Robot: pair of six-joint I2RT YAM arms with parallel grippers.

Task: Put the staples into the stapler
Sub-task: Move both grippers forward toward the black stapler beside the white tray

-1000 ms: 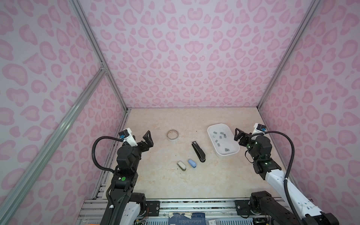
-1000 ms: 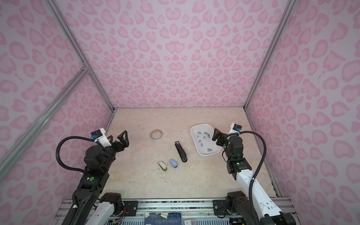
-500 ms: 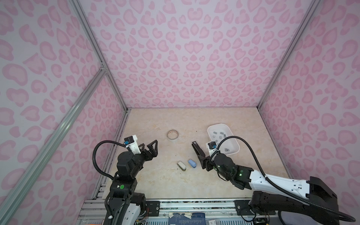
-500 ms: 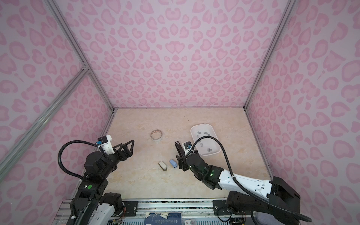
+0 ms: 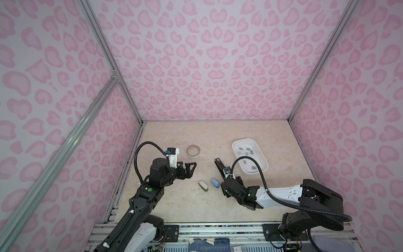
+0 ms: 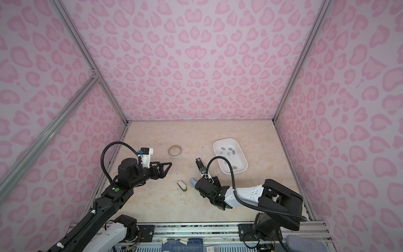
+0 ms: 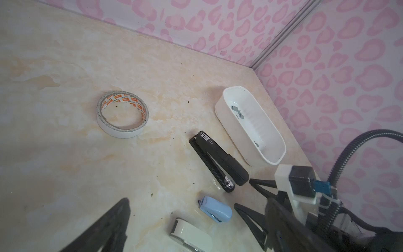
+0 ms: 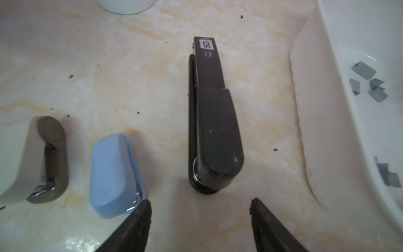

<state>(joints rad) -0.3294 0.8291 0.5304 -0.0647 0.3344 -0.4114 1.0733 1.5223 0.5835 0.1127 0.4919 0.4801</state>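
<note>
The staples (image 8: 366,69) lay loose in the tray (image 7: 237,135). The black stapler (image 8: 216,122) lay closed on the table just beside that tray, with the blue stapler (image 8: 113,174) and the beige stapler (image 8: 21,157) on its other side. Your right gripper (image 8: 200,201) sat just in front of the black stapler's mouth end, fingers apart, touching nothing. Your left gripper (image 5: 189,168) hovered near the tape (image 7: 122,115), fingers spread wide and empty.

The stapler (image 8: 216,131) looks matt, the tray (image 7: 235,133) glossy, staples (image 8: 364,69) seemingly metal.
</note>
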